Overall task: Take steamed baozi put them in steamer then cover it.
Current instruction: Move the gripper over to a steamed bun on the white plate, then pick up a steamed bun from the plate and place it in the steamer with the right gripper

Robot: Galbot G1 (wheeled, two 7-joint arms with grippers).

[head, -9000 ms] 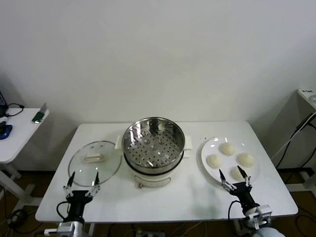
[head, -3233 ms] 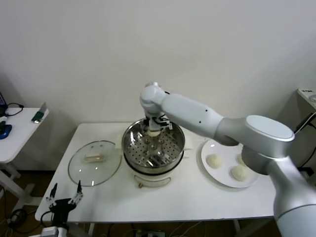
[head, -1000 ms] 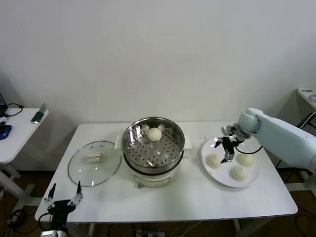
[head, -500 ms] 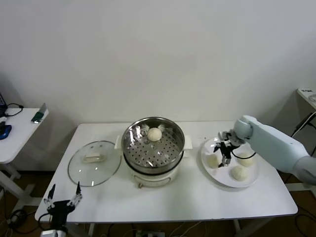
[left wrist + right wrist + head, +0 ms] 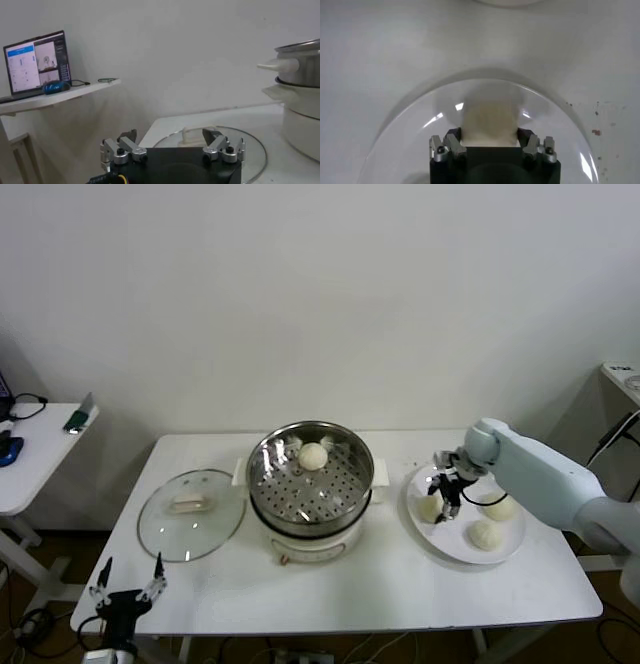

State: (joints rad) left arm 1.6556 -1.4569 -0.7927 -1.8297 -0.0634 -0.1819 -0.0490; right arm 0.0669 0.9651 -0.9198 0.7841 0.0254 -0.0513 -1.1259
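Right gripper (image 5: 443, 502) closed on a steamed baozi (image 5: 432, 509) on the white plate (image 5: 452, 546), one bun (image 5: 313, 455) already in the steamer (image 5: 310, 477).

The head view takes in the whole white table (image 5: 390, 584): the steel steamer holds that single bun at its far side, the plate to its right carries three buns, and the cover (image 5: 190, 513) lies flat on the table to the steamer's left. Only the right wrist view shows the grip closely, both fingers (image 5: 452, 142) pressed against the sides of the bun (image 5: 489, 122) inside the plate's rim (image 5: 415, 102). The left wrist view shows the left gripper (image 5: 171, 146) with fingers spread wide and holding nothing, parked off the table's near left corner, the glass cover (image 5: 254, 147) and the steamer's side (image 5: 299, 70) beyond it.
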